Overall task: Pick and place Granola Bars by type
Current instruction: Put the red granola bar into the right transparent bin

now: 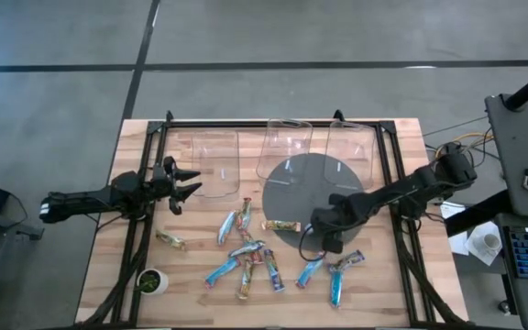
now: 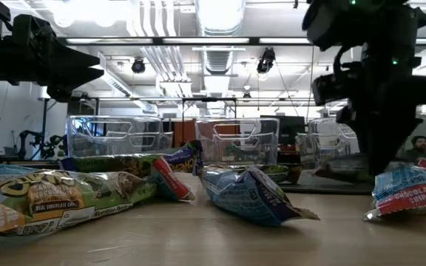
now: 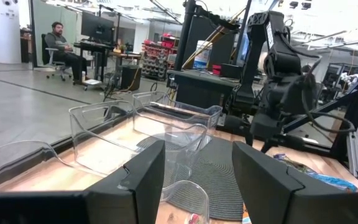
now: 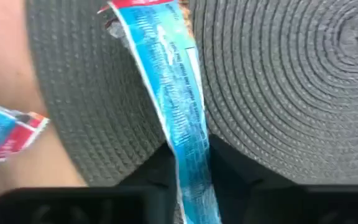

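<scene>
**Blue-wrapped bar clamped over the grey mat**

Blue foil with a red end: this is the granola bar (image 4: 178, 106) held between the two dark fingers (image 4: 151, 171) of the right gripper (image 1: 327, 240). In the right wrist view the wrapper runs up from the clenched jaws and lies across the round grey mat (image 4: 278, 93), which has a ribbed, concentric weave. The landmark for all positions below is this mat (image 1: 310, 183).

Right arm: the gripper sits at the mat's near edge, on the side facing the loose bars. Its jaws are closed on the blue bar.

Left arm: the left gripper (image 1: 183, 184) hovers well to the mat's left, beside the leftmost clear bin (image 1: 211, 158). Its jaws are spread and hold nothing; the left wrist view shows both fingers (image 3: 143, 177) apart with the bins visible between them.

Bins: three clear plastic bins stand along the mat's far side; the middle bin (image 1: 285, 142) and the right bin (image 1: 351, 142) overlap the mat's far rim.

Loose bars: the remaining granola bars (image 1: 246, 257) lie scattered on the wooden table (image 1: 383, 293), in front of and to the left of the mat. One multicoloured bar (image 1: 280, 224) touches the mat's left edge. Two blue bars (image 1: 339, 273) lie just off its near edge, below the right gripper. A single tan-green bar (image 1: 170, 240) lies well apart to the left.

A small green plant in a white pot (image 1: 152, 280) stands far left of the mat, near the table's front corner.
</scene>
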Controlling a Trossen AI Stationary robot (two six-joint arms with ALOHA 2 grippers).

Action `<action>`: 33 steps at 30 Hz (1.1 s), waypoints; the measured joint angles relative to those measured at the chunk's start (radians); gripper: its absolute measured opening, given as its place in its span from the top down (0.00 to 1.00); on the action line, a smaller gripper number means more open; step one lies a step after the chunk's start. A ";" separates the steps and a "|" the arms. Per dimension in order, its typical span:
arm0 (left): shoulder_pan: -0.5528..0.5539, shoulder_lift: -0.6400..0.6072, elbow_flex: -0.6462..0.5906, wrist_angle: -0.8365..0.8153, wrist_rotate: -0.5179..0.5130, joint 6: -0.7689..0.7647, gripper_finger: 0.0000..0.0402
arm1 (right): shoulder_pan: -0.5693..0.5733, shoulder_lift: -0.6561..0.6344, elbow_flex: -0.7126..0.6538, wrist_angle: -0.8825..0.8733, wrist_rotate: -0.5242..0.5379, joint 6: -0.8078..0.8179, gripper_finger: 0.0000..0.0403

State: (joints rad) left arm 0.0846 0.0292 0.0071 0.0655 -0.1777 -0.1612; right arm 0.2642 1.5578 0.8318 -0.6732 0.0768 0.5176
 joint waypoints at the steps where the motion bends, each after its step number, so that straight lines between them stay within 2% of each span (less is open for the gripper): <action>1: 0.000 0.000 0.000 0.000 0.000 0.000 0.57 | 0.000 -0.012 0.007 -0.004 0.001 0.007 0.89; 4: 0.000 0.000 0.000 0.000 0.000 0.000 0.57 | 0.002 -0.076 0.031 -0.011 0.034 0.086 0.95; 6: 0.000 0.000 0.000 0.000 0.000 0.000 0.57 | 0.006 -0.145 0.050 -0.012 0.116 0.163 0.95; 8: 0.000 0.000 0.000 0.000 0.000 0.000 0.57 | 0.007 -0.227 0.078 -0.020 0.251 0.268 0.94; 12: 0.000 0.001 0.000 -0.002 0.000 0.000 0.57 | 0.018 -0.404 0.132 -0.211 0.670 0.656 0.92; 14: 0.000 0.001 0.000 -0.002 0.000 0.000 0.57 | -0.014 -0.485 0.145 -0.362 0.754 0.849 0.92; 17: 0.000 0.001 0.000 -0.001 0.000 0.000 0.57 | -0.122 -0.595 0.116 -0.508 0.704 0.951 0.92; 20: 0.000 0.001 0.000 -0.001 0.000 0.000 0.57 | -0.270 -0.695 0.054 -0.513 0.643 0.918 0.92; 24: 0.000 0.001 0.000 -0.001 0.000 0.000 0.57 | -0.498 -0.776 -0.024 -0.408 0.511 0.744 0.90; 27: 0.000 0.001 0.000 -0.001 0.000 0.000 0.57 | -0.643 -0.786 -0.075 -0.314 0.402 0.621 0.82; 30: 0.000 0.001 0.000 -0.001 0.000 0.000 0.57 | -0.738 -0.765 -0.106 -0.188 0.312 0.574 0.72; 33: 0.000 0.001 0.000 -0.001 0.000 0.000 0.57 | -0.766 -0.742 -0.111 -0.062 0.228 0.541 0.61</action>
State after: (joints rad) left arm 0.0846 0.0303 0.0072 0.0647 -0.1778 -0.1612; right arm -0.5015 0.8161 0.7204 -0.7353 0.3052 1.0585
